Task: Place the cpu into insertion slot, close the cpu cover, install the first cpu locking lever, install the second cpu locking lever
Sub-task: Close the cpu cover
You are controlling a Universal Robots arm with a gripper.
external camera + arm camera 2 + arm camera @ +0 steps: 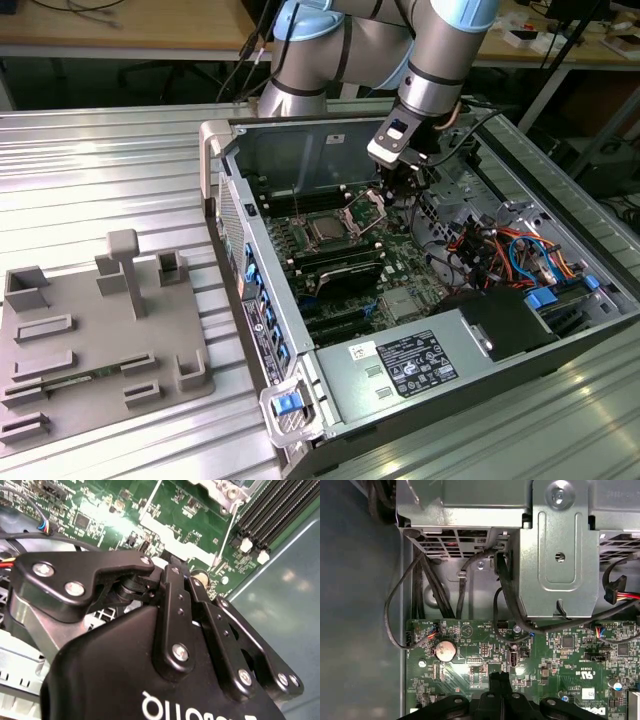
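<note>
In the exterior view the cpu (pixel 325 229) lies flat with its silver top up in the insertion slot (pixel 328 243) on the green motherboard. The cpu cover (pixel 366 209) stands raised on its hinge at the slot's edge toward the exterior view's right. My gripper (pixel 399 194) reaches down into the case just beside the raised cover, on the exterior view's right of it. Both wrist views show the black fingers (pixel 500 679) pressed together over the board with nothing between them. A corner of the socket's silver metal (pixel 216 486) shows in the second wrist view beyond the fingers (pixel 173 573).
The open computer case (pixel 212 150) lies on a ribbed metal table. Black memory slots (pixel 340 268) run beside the socket. Orange and blue cables (pixel 500 248) and a power supply (pixel 420 365) fill the near side. A grey fixture plate (pixel 90 340) sits at the exterior view's left. A drive cage (pixel 560 555) lies beyond the board.
</note>
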